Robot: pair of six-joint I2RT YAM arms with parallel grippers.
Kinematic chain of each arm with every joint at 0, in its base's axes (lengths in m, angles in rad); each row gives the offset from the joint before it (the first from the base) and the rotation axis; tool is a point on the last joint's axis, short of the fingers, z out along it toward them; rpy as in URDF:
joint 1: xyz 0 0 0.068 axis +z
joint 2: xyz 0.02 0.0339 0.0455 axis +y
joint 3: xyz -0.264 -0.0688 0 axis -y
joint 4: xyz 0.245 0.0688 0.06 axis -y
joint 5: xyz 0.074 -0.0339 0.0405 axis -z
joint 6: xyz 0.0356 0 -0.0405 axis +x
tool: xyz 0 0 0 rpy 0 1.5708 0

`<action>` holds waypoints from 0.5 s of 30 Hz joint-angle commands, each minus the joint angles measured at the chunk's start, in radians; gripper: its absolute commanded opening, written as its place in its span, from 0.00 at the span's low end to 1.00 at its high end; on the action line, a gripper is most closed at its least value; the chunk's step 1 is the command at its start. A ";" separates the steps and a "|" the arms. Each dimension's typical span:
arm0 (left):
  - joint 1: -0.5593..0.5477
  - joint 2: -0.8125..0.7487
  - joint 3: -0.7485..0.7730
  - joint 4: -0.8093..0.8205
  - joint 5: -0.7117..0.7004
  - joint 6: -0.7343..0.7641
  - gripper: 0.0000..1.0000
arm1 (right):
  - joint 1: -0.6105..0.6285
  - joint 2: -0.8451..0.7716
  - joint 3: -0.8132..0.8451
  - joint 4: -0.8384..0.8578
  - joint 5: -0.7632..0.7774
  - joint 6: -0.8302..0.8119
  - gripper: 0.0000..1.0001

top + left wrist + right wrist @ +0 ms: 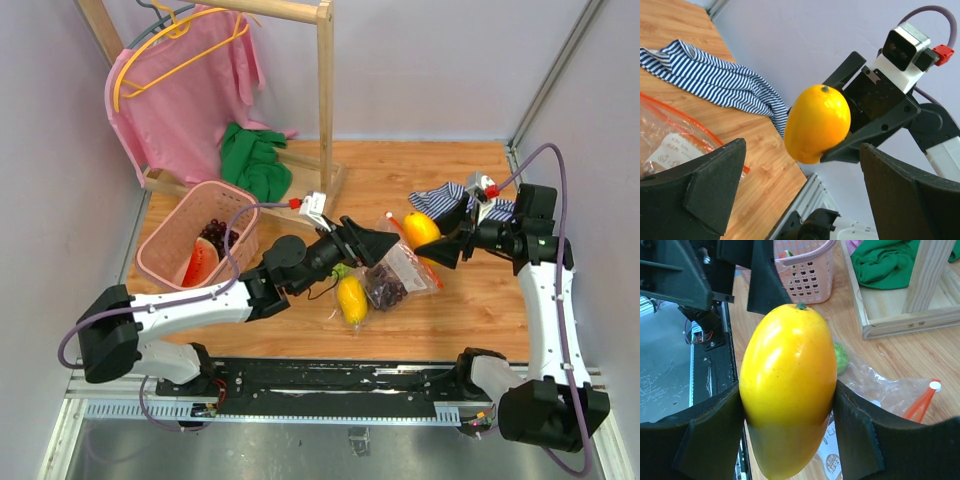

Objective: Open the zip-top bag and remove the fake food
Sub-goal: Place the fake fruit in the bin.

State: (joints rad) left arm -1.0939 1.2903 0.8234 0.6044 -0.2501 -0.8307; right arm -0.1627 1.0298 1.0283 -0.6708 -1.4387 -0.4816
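1. We log the basket (160,250) well left of the bag (405,270), a watermelon slice (200,263) inside it.
2. The bag lies crumpled, with grapes (385,286) inside.
3. The left gripper (385,245) hangs over the bag's left end, fingers apart, nothing between.
4. The right gripper (437,240) sits above the bag's far right corner, clamped on the orange fruit (420,229).
5. The yellow fruit (352,299) lies at the bag's near-left edge; inside or outside, we cannot tell.

Basket (158,248) left of bag (416,271), cloth (446,192) behind it, rack (325,95) far back
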 commanded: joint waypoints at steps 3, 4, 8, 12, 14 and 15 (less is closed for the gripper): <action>-0.009 0.101 0.088 0.130 -0.020 0.033 0.99 | 0.031 -0.025 -0.016 -0.002 -0.038 -0.023 0.18; -0.009 0.114 0.098 0.138 -0.012 0.032 0.99 | 0.033 -0.025 -0.018 -0.002 -0.040 -0.023 0.18; -0.008 0.152 0.132 0.144 -0.006 0.020 0.99 | 0.039 -0.028 -0.022 0.000 -0.043 -0.024 0.18; -0.012 0.184 0.155 0.149 0.007 -0.006 0.97 | 0.044 -0.027 -0.023 0.003 -0.047 -0.025 0.18; -0.018 0.202 0.168 0.149 0.011 -0.015 0.96 | 0.048 -0.026 -0.022 0.003 -0.051 -0.025 0.18; -0.019 0.211 0.172 0.150 0.014 -0.019 0.96 | 0.049 -0.025 -0.021 0.003 -0.052 -0.025 0.18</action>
State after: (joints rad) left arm -1.0966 1.4700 0.9558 0.7101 -0.2424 -0.8337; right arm -0.1368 1.0172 1.0164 -0.6704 -1.4517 -0.4904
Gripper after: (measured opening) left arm 0.968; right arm 0.636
